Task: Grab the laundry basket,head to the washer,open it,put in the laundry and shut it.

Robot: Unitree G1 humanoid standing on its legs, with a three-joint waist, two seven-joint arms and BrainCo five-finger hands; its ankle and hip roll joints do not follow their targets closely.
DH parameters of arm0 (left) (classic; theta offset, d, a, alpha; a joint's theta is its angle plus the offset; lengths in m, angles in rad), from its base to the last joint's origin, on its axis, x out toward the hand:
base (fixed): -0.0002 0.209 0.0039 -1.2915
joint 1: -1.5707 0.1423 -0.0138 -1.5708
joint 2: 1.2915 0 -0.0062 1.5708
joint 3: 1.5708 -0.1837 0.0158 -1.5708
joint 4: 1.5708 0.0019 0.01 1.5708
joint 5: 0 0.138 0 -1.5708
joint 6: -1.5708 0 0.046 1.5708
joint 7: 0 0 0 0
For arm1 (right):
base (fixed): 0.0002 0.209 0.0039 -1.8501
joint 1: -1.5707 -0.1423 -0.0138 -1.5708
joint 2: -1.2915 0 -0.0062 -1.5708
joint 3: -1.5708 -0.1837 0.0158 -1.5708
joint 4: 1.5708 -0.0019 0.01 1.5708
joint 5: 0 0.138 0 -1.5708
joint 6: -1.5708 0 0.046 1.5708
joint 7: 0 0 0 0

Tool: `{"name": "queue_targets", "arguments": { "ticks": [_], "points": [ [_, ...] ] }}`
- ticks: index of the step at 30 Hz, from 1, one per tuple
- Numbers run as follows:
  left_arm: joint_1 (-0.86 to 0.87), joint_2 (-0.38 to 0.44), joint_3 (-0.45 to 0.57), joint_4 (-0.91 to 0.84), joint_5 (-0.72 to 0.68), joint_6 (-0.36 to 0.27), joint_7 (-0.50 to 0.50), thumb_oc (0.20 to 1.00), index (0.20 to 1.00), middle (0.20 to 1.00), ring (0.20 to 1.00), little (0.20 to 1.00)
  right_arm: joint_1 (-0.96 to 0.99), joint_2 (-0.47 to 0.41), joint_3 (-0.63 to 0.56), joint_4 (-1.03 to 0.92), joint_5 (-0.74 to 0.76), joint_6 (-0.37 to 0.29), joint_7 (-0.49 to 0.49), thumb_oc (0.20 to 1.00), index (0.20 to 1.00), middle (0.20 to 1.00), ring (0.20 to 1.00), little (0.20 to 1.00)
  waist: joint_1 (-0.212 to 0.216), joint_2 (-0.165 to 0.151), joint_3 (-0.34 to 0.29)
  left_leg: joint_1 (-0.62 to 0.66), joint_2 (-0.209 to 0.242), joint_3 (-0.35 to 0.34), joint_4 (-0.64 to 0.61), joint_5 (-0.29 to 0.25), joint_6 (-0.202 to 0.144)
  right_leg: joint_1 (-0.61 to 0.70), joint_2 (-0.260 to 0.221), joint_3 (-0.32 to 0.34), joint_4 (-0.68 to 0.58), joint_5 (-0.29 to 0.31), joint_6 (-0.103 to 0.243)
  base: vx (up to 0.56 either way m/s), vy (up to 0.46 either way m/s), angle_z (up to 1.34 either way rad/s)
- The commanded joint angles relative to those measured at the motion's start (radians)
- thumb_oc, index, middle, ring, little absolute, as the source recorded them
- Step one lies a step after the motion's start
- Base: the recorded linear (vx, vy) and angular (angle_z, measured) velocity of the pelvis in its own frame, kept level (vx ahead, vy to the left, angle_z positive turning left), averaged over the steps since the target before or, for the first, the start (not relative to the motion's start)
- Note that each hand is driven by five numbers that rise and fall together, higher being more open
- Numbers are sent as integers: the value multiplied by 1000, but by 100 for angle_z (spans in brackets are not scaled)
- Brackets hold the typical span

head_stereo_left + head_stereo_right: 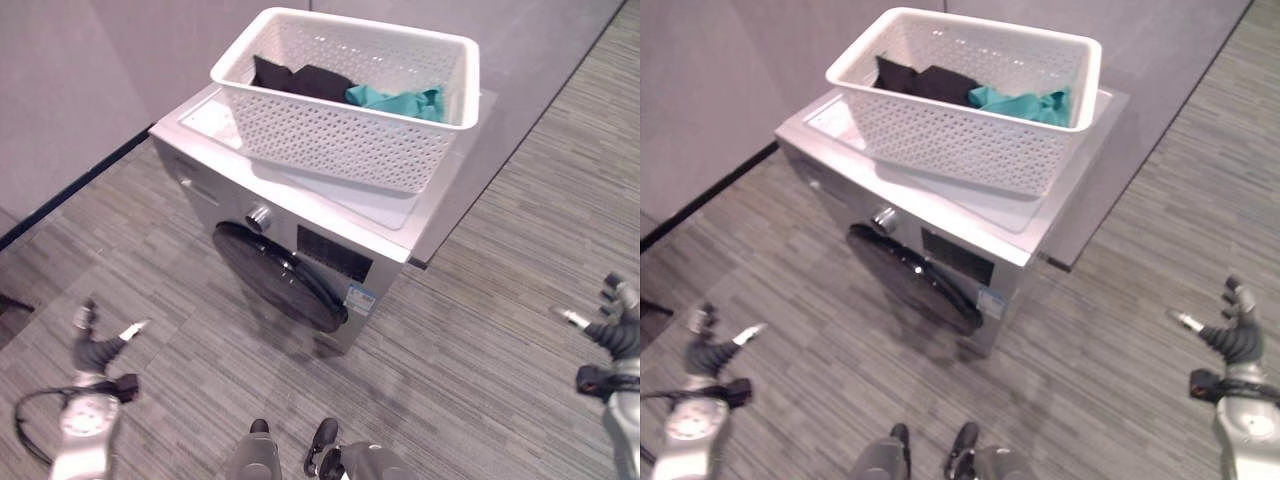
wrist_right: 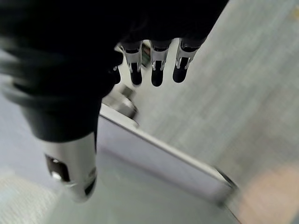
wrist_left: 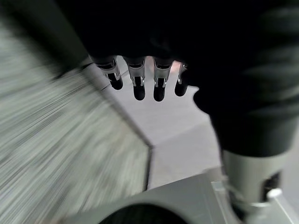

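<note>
Both hands' fingers (image 1: 85,318) are well above washer top.

We see our right hand (image 2: 154,60) from close behind, its dark ribbed cover taking up the upper corner and its silver, dark-tipped fingers (image 2: 157,70) hanging straight in a row, holding nothing. The thumb (image 2: 74,172) juts out apart from them. Past the fingers lies the grey striped floor (image 2: 252,93), and a pale grey panel with a straight edge (image 2: 159,163) runs slantwise beneath the hand.
</note>
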Motion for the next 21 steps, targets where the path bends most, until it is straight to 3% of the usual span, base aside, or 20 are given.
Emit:
{"name": "queue_targets", "arguments": {
  "ticks": [1,3,5,7,8,9,10,11,12,13,14,15,16,19,21],
  "points": [
    [21,28,-26,-25,-15,-23,-63,1000,1000,1000,1000,1000,-14,-8,24,-1,23,-20,60,1000,1000,1000,1000,1000,33,-11,-14,-23,76,-4,6,-2,0,84,-41,153,-106,-69,113,-22,22,73],
    [31,18,-52,-9,-21,-23,-67,1000,1000,1000,1000,1000,-15,-10,59,6,20,-19,72,1000,1000,1000,1000,1000,44,-11,-9,-23,77,-39,-22,17,-13,86,-43,157,-104,-68,116,-9,47,6],
    [34,7,-115,40,-19,-13,-89,1000,1000,1000,1000,1000,-19,-20,84,32,31,-28,87,1000,1000,1000,1000,1000,26,-9,-8,-15,178,16,-139,146,-59,84,-65,109,-90,-78,118,-34,114,12],
    [36,24,-122,42,-3,-6,-91,1000,1000,1000,1000,1000,-22,-18,94,39,20,-27,72,1000,1000,1000,1000,1000,27,-1,-9,-20,224,19,-213,221,-80,88,-76,99,-88,-87,123,26,158,83],
    [34,30,-123,47,-2,-5,-82,1000,1000,1000,1000,1000,-34,-17,107,48,16,-26,65,1000,1000,1000,1000,1000,37,4,-9,-19,225,-21,-217,240,-87,90,-81,109,-88,-88,127,67,273,82],
    [37,38,-106,34,-12,-14,-68,1000,1000,1000,1000,1000,-66,-21,141,48,-2,-25,61,1000,1000,1000,1000,1000,60,16,-6,-15,164,-188,-140,170,-78,78,-98,151,-86,-67,143,48,221,17],
    [39,37,-105,34,-12,-14,-68,1000,1000,1000,1000,1000,-65,-21,141,47,-2,-25,61,1000,1000,1000,1000,1000,58,17,-5,-18,163,-191,-134,166,-77,80,-98,150,-86,-67,144,48,271,-15],
    [37,35,-108,43,-3,-24,-57,1000,1000,1000,1000,1000,-76,-17,162,52,-7,-27,63,1000,1000,1000,1000,1000,65,24,-9,2,120,-245,-105,131,-87,78,-109,169,-87,-54,147,31,113,-14],
    [37,35,-108,43,-3,-24,-57,1000,1000,1000,1000,1000,-76,-17,162,52,-7,-27,63,1000,1000,1000,1000,1000,65,24,-9,2,120,-245,-105,131,-87,78,-109,169,-87,-54,147,74,316,-13],
    [47,35,-112,41,7,-33,-53,1000,1000,1000,1000,1000,-98,-13,187,55,-22,-25,66,1000,1000,1000,1000,1000,73,32,-10,23,46,-316,-44,53,-84,78,-136,193,-85,-24,162,-13,392,-12],
    [44,35,-118,39,-1,-36,-53,1000,1000,1000,1000,1000,-123,-9,205,57,-37,-23,62,1000,1000,1000,1000,1000,81,34,-4,0,-27,-370,1,32,-69,58,-162,205,-80,15,174,-17,531,-25],
    [50,26,-125,35,-14,-42,-57,1000,1000,1000,1000,1000,-143,-8,229,62,-54,-23,67,1000,1000,1000,1000,1000,84,43,-8,23,-69,-394,-41,-53,-50,42,-170,225,-71,20,190,-54,474,-42],
    [64,8,-127,29,-25,-42,-68,1000,1000,1000,1000,1000,-148,-3,244,63,-92,-13,75,1000,1000,1000,1000,1000,80,54,-13,56,-76,-364,-78,-108,-34,34,-178,247,-62,24,203,-40,514,-47],
    [19,9,-189,34,-28,-46,-72,1000,1000,1000,1000,1000,-225,25,336,105,-184,9,71,1000,1000,1000,1000,1000,79,65,-6,53,-143,-322,-81,-152,23,-44,-249,306,-48,110,256,-108,492,-69],
    [5,28,-201,21,-19,-45,-73,1000,1000,1000,1000,1000,-262,51,379,148,-211,22,85,1000,1000,1000,1000,1000,81,59,10,31,-151,-276,-80,-149,36,-70,-276,300,-58,144,276,-193,271,-70]
  ]
}}
